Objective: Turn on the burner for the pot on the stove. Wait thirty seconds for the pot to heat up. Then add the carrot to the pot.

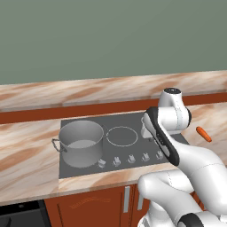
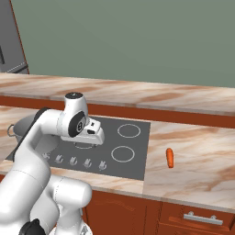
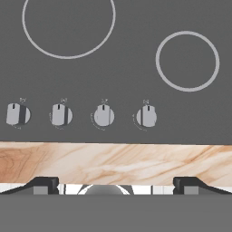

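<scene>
A simulated kitchen with a marbled counter (image 1: 26,150) and a flat dark grey stove (image 1: 133,122) set into it. A wide grey metal pot (image 1: 81,142) stands on the stove's front left burner as seen from the robot. The small orange carrot (image 2: 170,157) lies on the counter to the right of the stove, well apart from the pot. The white arm reaches over the middle of the stove, and its gripper (image 3: 116,183) hovers above the front edge with its two dark tips spread wide and nothing between them. The hand view looks down on four of the silver knobs (image 3: 103,115) in a row, with two white burner rings (image 3: 68,18) beyond them. The step in hand appears to be turning on the pot's burner. To do it well, the gripper would need to pick the knob that serves the pot's burner, likely towards the left end of the row, centre both tips around it, close firmly, then rotate without slipping.
</scene>
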Motion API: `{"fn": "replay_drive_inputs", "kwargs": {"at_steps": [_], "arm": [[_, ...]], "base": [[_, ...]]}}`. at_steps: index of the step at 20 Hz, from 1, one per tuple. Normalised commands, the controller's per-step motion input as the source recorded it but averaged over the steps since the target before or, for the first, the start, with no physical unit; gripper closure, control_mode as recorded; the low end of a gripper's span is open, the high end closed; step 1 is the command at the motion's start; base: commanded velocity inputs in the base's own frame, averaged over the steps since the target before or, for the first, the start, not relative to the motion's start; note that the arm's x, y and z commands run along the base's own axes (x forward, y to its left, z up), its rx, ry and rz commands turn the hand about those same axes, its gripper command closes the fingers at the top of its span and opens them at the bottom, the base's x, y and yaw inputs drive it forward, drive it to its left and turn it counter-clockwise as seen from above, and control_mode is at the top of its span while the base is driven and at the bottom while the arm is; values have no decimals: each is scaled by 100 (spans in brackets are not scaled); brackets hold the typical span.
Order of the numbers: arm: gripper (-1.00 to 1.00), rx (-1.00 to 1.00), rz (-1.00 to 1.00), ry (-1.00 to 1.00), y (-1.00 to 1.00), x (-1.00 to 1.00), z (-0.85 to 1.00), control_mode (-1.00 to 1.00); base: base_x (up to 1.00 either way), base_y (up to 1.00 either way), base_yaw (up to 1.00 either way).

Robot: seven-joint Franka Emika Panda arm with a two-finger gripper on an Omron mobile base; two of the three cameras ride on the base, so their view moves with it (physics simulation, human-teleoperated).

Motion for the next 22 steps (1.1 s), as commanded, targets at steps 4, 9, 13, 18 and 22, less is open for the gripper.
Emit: {"fn": "replay_drive_inputs", "kwargs": {"at_steps": [4,9,13,18,22], "arm": [[-100,0,0,0,0,0,0,-100],[-100,0,0,0,0,0,0,-100],[-100,0,0,0,0,0,0,-100],[-100,0,0,0,0,0,0,-100],[-100,0,0,0,0,0,0,-100]], "base": [[0,0,0],[0,0,0],[0,0,0],[0,0,0],[0,0,0]]}}
